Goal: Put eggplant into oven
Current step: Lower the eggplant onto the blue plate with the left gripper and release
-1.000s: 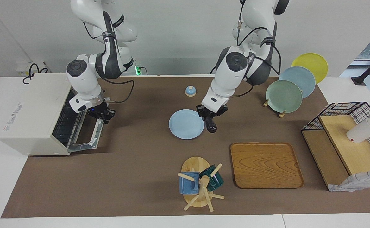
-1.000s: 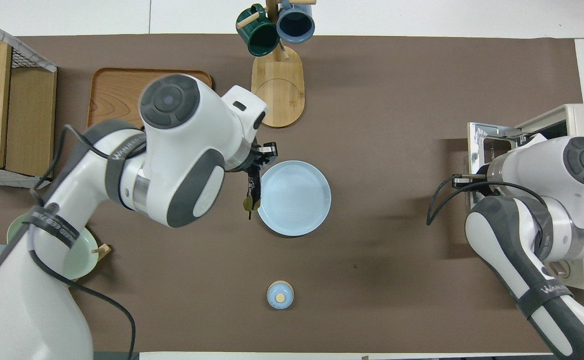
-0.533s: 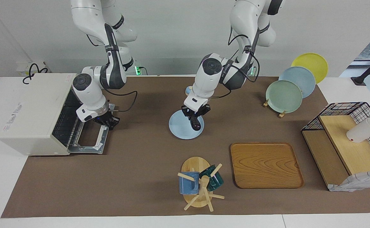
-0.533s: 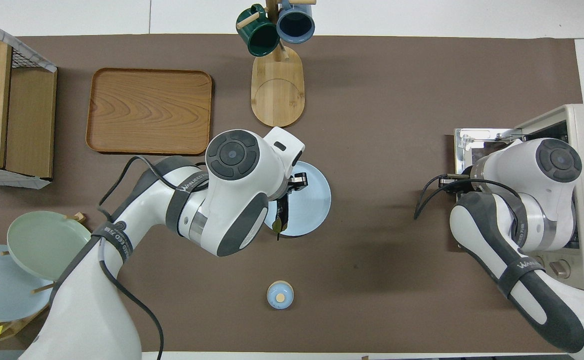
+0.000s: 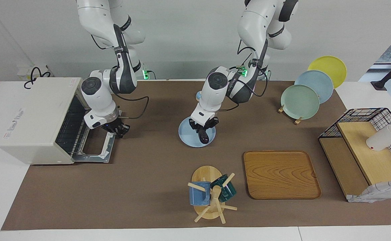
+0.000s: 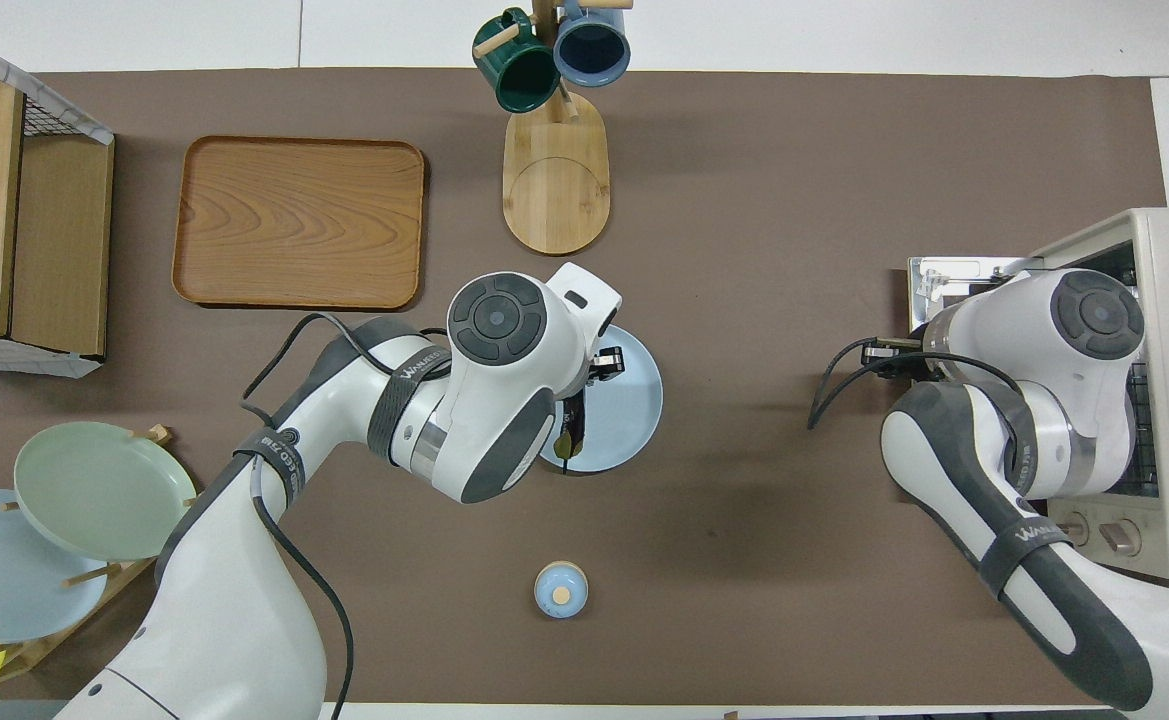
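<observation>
My left gripper [image 5: 202, 126] is shut on the dark purple eggplant [image 5: 204, 136], which is held about level over the light blue plate [image 5: 187, 134]. I cannot tell whether the tip touches the plate. In the overhead view the eggplant [image 6: 571, 425] and its green stem show just beside my left wrist, over the plate [image 6: 629, 400]. The cream-white oven [image 5: 31, 117] stands at the right arm's end of the table with its door [image 5: 93, 147] dropped flat, showing the wire rack. My right gripper [image 5: 116, 129] is at the door's handle edge.
A small blue bell [image 6: 560, 590] sits nearer to the robots than the plate. A wooden tray [image 5: 280, 174] and a mug tree [image 5: 210, 195] lie farther from the robots. A plate rack [image 5: 300, 102] and a wire shelf [image 5: 362, 147] stand at the left arm's end.
My left gripper carried the eggplant toward the oven's end and lowered it over the blue plate. My right gripper swung the oven door from mostly open down to flat.
</observation>
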You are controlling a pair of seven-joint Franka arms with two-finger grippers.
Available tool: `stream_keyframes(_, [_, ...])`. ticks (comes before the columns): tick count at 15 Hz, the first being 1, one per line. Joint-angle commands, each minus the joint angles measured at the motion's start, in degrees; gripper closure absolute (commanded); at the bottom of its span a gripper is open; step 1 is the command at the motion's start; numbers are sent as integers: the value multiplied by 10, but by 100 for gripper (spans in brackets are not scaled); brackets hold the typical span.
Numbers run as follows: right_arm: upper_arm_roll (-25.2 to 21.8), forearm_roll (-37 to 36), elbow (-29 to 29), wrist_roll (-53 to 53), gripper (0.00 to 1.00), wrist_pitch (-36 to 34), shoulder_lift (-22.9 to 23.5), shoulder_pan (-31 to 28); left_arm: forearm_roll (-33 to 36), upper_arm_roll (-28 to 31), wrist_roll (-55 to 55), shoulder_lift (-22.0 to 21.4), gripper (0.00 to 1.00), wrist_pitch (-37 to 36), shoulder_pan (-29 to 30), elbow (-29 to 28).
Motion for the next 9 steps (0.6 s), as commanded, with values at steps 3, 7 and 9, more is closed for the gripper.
stream_keyframes(3, [-5,9,12,17,46,-17,-4,11,17,10,12,-26,0,-30,25,12])
stream_keyframes(7, [11,9,12,-17,29,-50,-10,36,13,10,116,-74,0,-165,115,69])
stream_keyframes(9, [14,8,35,-71,0,-57,-11,42,12,9,163,-81,0,-230,167,109])
